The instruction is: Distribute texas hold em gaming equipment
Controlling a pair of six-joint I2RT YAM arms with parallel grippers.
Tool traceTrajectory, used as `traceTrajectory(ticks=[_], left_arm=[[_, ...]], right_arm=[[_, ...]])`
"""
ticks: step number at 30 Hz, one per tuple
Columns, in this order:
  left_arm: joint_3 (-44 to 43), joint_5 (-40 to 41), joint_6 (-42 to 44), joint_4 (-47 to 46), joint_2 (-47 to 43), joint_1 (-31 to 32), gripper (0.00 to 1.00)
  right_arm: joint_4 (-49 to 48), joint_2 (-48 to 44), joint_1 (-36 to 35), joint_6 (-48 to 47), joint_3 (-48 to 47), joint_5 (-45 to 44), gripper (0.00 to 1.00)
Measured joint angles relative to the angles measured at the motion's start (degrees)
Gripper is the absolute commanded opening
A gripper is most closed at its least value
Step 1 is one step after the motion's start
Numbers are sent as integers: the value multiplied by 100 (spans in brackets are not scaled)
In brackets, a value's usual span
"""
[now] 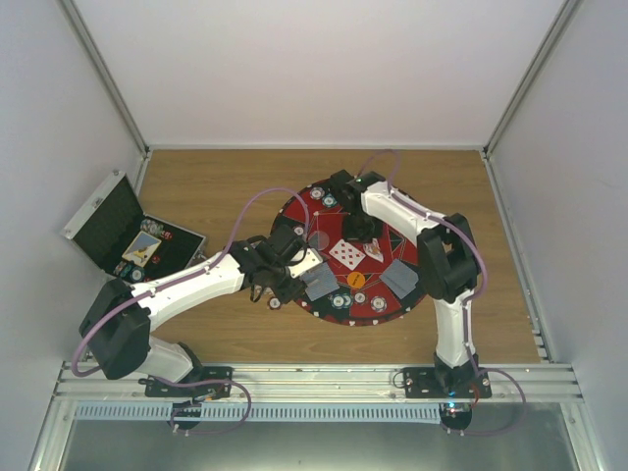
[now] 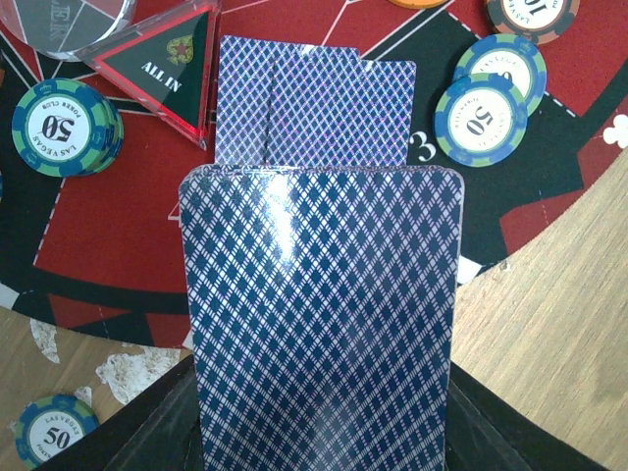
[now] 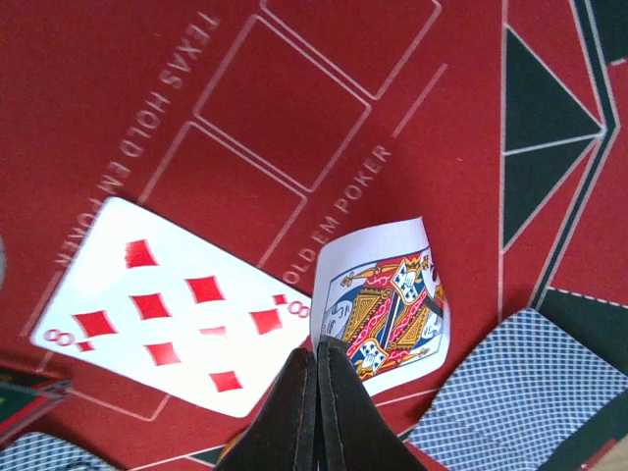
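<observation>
**Near edge.** A stray chip [image 2: 54,434] lay off the mat [image 2: 108,245] on the bare table [image 2: 559,324]. Just beyond it, the left gripper [image 1: 289,278] was clamped on a face-down card [image 2: 324,324]. The card was held low over the mat's near-left rim and pointed at a pair of face-down cards [image 2: 314,103] lying overlapped on the felt.

**Probable fault.** Released on this line, the held card would likely have landed on the pair, or slid under its edge and pushed it askew. The lane was narrow: the ALL IN marker [image 2: 157,74] sat just beside the pair on the far side, and teal chips [image 2: 486,120] just beside it on the near side. A sideways correction risked knocking either.

**Centre.** The right gripper [image 3: 316,358], fingers pressed together, appeared to pinch a court card [image 3: 388,304] by one corner; the card curled, with one edge raised. So slight a hold could slip — the card might have dropped crooked or fallen across the eight of diamonds [image 3: 167,319], which lay face up just beside it. The right arm [image 1: 446,265] arched over the mat's right side, near the left gripper's reach.

**Far left.** The open case [image 1: 123,231] stood well apart.
</observation>
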State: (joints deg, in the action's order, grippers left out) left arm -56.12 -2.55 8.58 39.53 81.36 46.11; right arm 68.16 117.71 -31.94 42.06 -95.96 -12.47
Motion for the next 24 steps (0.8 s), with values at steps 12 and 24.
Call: traceTrajectory(ticks=[12, 24], left_arm=[[13, -20, 0, -37, 0, 0, 54], [13, -22, 0, -39, 0, -2, 54]], right_arm=[[-33, 238, 0, 24, -459, 544, 0], [-164, 459, 0, 236, -680, 1049, 1]])
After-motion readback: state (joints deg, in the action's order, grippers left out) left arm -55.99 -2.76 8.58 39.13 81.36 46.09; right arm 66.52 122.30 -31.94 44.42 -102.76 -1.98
